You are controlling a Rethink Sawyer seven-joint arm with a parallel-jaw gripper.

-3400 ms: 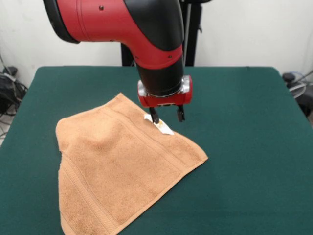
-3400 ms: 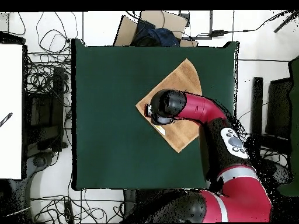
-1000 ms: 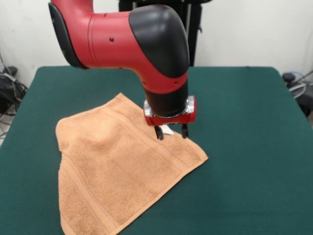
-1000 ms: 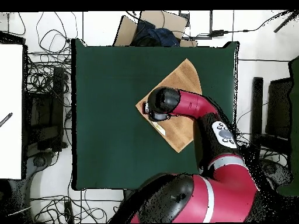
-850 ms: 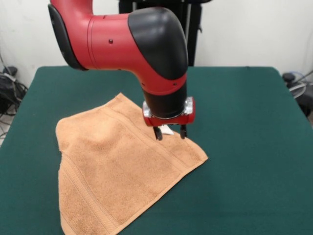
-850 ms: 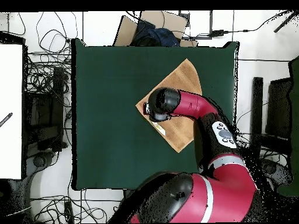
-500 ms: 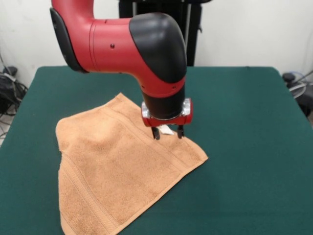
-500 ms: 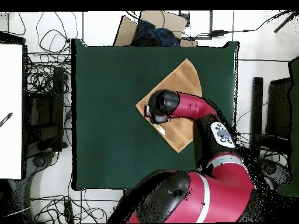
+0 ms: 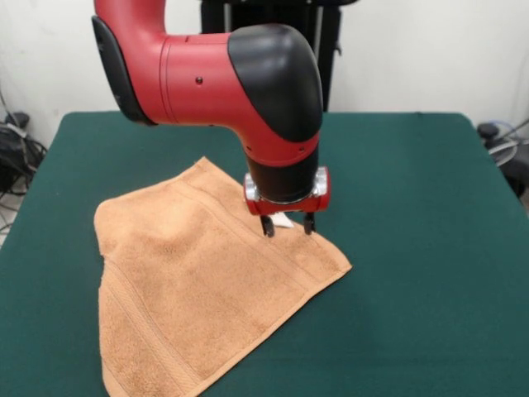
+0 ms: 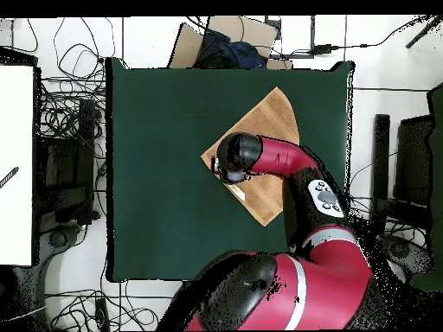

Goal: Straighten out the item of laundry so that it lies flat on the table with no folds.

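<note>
The item of laundry point(image 9: 198, 273), a light orange-brown terry towel, lies on the dark green table point(image 9: 413, 207) left of centre. Its outline is uneven, with a step in the left edge, and one corner points right. A small white label point(image 9: 283, 220) shows at its far right edge. My gripper point(image 9: 287, 226) hangs just above that edge, open, with the label behind its fingers and nothing held. In the overhead view the towel point(image 10: 275, 121) sits right of the table's middle point(image 10: 164, 173), and the arm's wrist point(image 10: 238, 156) hides the gripper.
A black stand point(image 9: 322, 50) rises behind the table. Cables and boxes point(image 9: 12, 157) lie on the floor at the left. In the overhead view a cardboard box point(image 10: 225, 39) sits past the table's top edge and a white surface point(image 10: 17, 164) stands at the left.
The gripper has come almost straight down. It stays open. The towel has not moved.
</note>
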